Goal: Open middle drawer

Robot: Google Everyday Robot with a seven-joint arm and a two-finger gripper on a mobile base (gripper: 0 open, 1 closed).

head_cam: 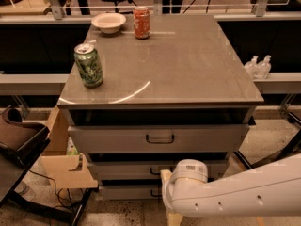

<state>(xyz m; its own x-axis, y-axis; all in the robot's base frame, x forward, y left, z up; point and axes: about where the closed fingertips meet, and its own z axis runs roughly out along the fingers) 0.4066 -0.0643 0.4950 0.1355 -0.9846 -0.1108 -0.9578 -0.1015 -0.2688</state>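
My tool [166, 179] sits low at the front of the desk [188, 65], just under the middle of the front edge; it is right beside the dark loop handle of the middle drawer [122, 169], and it is open, though my white arm [235, 194] covers it from the right. The middle drawer is the second front down, between the taller top drawer [113, 139] and the lowest drawer [124, 192]; a dark gap runs along its upper edge; whether it stands out at all I cannot tell.

On the desk a green can [88, 65] stands upright close to the left edge; an orange can [141, 22] and a pale bowl [108, 21] stand near the far edge, the bowl toward the far-left corner; only the green can is near the front edge.

Below the front-left corner a cardboard box [59, 161] crowds the drawers' left ends, with cables [61, 197] on the floor by it; a strip of floor [127, 213] lies open before the lowest drawer; my arm fills the space under the front-right corner.
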